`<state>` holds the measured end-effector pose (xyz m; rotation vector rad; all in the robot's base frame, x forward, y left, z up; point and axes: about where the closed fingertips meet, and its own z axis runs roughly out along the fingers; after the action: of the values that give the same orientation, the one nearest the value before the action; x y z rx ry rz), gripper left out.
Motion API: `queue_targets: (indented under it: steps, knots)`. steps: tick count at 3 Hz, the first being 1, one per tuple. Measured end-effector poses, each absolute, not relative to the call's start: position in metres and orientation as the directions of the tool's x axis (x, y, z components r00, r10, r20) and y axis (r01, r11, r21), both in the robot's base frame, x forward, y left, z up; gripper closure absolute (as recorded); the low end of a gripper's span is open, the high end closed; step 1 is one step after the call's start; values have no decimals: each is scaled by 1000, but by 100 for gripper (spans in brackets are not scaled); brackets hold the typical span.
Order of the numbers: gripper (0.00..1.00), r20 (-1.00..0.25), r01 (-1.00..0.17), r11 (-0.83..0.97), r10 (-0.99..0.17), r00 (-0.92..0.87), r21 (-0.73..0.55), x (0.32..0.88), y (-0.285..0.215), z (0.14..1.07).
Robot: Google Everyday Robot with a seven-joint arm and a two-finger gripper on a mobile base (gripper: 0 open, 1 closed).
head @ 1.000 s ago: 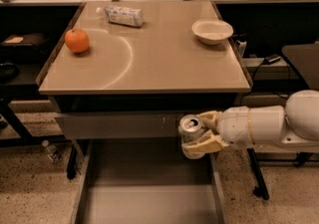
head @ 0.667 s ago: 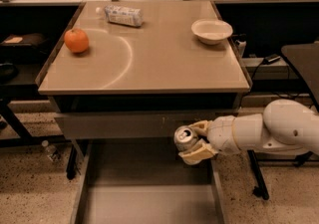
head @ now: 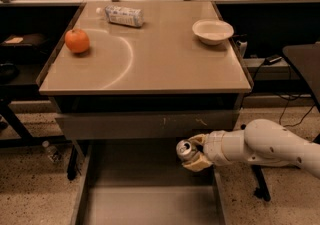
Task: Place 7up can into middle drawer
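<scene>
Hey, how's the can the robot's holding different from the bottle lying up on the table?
The 7up can is small and silvery; the bottle is longer, with a pale label. The 7up can is gripped in the end effector above the open middle drawer; the bottle lies on its side on the table. Both are drink containers.

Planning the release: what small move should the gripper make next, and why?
Probably lower a little. The gripper is shut on the 7up can, holding it above the right side of the open middle drawer, not yet resting on its bare floor.
</scene>
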<state>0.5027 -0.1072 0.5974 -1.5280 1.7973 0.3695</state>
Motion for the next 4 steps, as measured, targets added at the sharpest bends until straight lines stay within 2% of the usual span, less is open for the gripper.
queue_targets:
  steps: [1, 2, 4]
  knots:
    - [100, -686, -939, 251, -727, -21, -237, 503, -107, 597]
    - [100, -664, -940, 258, -746, -47, -224, 478, -92, 584]
    - [100, -655, -947, 276, -749, -104, -165, 393, -25, 511]
